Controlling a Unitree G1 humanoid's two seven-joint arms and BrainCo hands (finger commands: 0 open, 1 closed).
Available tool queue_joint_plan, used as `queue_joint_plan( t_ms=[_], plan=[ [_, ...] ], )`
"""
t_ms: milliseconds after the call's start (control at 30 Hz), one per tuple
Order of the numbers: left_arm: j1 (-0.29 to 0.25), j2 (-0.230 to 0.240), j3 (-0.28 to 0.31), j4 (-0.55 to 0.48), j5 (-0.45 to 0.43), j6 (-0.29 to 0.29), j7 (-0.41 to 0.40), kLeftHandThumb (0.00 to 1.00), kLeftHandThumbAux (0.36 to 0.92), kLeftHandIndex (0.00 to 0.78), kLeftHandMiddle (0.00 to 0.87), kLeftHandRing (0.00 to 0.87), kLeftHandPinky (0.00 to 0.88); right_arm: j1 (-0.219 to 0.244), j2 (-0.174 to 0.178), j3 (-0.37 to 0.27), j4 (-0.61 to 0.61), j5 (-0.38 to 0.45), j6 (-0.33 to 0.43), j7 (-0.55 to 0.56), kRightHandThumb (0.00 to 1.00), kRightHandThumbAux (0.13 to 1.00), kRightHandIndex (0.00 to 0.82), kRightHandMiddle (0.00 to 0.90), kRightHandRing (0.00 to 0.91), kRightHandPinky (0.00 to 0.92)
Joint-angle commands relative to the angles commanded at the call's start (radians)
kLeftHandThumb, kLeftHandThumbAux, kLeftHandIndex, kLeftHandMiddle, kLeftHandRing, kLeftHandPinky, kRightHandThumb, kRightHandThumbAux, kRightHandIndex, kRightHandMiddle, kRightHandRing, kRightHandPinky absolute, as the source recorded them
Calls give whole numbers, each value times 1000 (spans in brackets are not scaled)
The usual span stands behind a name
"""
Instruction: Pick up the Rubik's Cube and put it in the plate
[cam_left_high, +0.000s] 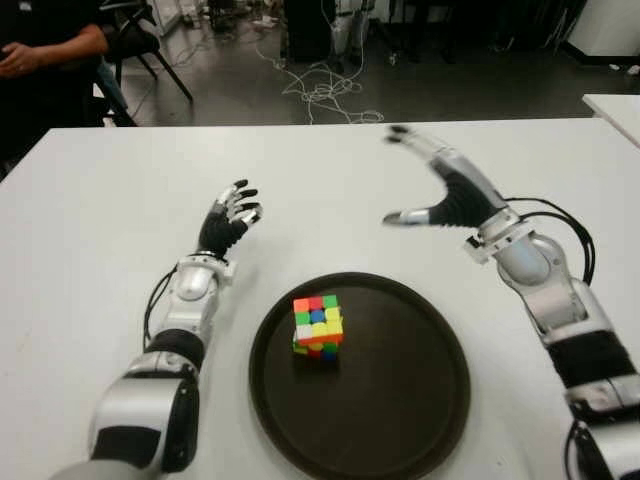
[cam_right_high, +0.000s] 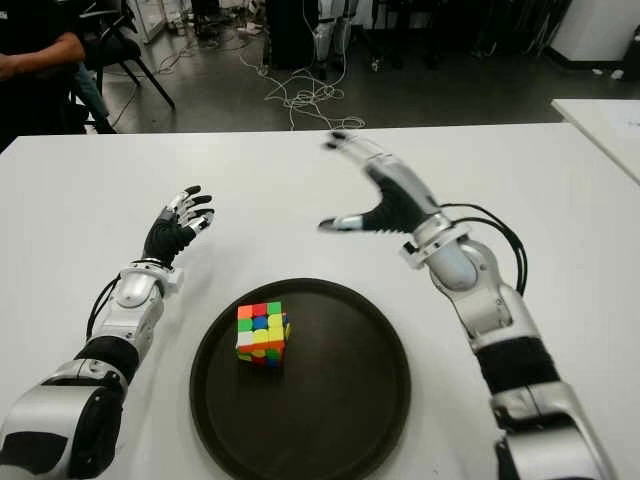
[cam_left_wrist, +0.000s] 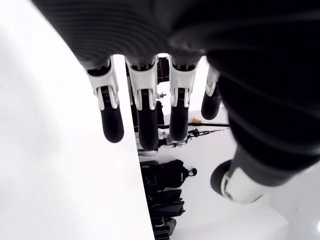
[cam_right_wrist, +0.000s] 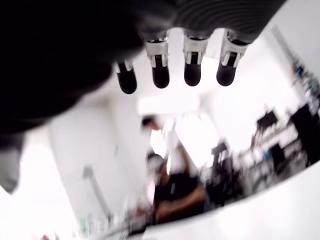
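Note:
The Rubik's Cube (cam_left_high: 318, 325) stands inside the dark round plate (cam_left_high: 400, 400), toward the plate's left part, with no hand touching it. My right hand (cam_left_high: 440, 190) is raised above the table beyond the plate's far right rim, fingers spread wide and holding nothing; its fingertips (cam_right_wrist: 193, 70) show bare in the right wrist view. My left hand (cam_left_high: 228, 220) shows left of the plate's far edge, fingers loosely extended and empty, as the left wrist view's fingertips (cam_left_wrist: 146, 132) confirm.
The white table (cam_left_high: 100, 220) carries the plate near its front middle. A person's arm (cam_left_high: 40, 50) and a chair show beyond the far left corner. Cables (cam_left_high: 325, 95) lie on the floor behind. Another white table's corner (cam_left_high: 615, 105) sits at the right.

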Motion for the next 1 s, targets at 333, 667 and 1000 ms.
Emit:
queue_joint_plan(
  t_ms=[333, 667, 1000],
  plan=[
    [-1, -3, 4, -1, -6, 4, -12, 241, 698, 120, 195, 217, 256, -30, 69, -82, 133, 92, 35, -78, 232, 709, 266, 311, 310, 317],
    [-1, -4, 6, -8, -8, 6, -3, 219, 726, 116, 191, 207, 228, -81, 50, -50, 225, 9, 2, -269, 236, 762, 244, 308, 292, 260],
    [4, -4, 11, -10, -13, 0, -4, 199, 713, 116, 187, 205, 226, -63, 52, 0, 228, -58, 15, -375, 200, 794, 184, 253, 231, 178]
  ],
)
